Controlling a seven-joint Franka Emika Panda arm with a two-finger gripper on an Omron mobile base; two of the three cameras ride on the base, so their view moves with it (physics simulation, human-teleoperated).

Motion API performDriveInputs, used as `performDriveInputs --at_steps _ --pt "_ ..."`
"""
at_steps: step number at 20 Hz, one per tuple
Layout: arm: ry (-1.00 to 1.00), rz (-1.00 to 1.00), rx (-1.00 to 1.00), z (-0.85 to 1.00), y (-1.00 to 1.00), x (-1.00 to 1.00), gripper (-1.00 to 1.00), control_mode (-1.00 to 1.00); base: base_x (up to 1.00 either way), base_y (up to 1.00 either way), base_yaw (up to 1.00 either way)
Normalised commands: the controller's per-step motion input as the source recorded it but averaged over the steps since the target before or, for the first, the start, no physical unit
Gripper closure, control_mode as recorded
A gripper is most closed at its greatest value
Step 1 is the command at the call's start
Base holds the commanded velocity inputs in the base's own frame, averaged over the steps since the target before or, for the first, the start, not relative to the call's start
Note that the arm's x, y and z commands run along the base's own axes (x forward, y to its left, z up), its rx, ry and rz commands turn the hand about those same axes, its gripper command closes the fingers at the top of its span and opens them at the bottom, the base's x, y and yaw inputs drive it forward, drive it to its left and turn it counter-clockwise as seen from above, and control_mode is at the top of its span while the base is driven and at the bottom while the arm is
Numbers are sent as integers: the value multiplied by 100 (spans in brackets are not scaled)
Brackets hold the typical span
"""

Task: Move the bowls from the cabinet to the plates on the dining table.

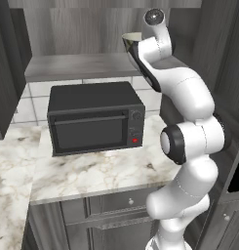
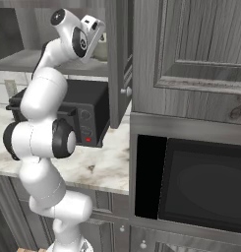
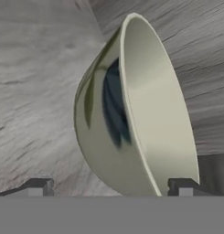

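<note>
Claw (image 3: 111,187): fingers apart, at full spread; nothing clamped; fingertips (image 3: 39,187) at either side of the bowl's lower part in the hand view, contact not confirmable.
Cream-green bowl (image 3: 131,114): directly ahead of the claw, between the line of the two fingertips; on the cabinet shelf (image 1: 72,66), near its right end; seen in the left base view just behind the wrist (image 1: 131,41).
Axis: round bowl, no long axis; in the hand view the rim plane runs steeply across the picture, opening turned toward that view's right, a result of hand roll; upright on the shelf as judged from the base views.
Relation governing the coming move: bowl wall lies between the open fingers, so a short advance and closure on the rim or wall appears called for.
Edges: cabinet side wall close on the right of the bowl; open cabinet door (image 2: 119,64) just beside the hand in the right base view.
Open room: shelf free to the left of the bowl; withdrawal path forward over the shelf's front edge, above the toaster oven (image 1: 94,117) on the counter (image 1: 91,171).
Risk: judged, collision with the door or side wall on retreat.
Second bowl: not identifiable.
</note>
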Motion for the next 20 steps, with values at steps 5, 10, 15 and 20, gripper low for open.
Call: performDriveInputs --at_steps 5,10,15,20 --pt "0 3 0 -15 0 16 -100 -100 0 0 0" --pt "0 3 0 -14 0 15 -100 -100 0 0 0" --pt "0 4 0 -25 0 11 -100 -100 0 0 0" --pt "1 4 0 -45 0 1 -100 -100 0 0 0"
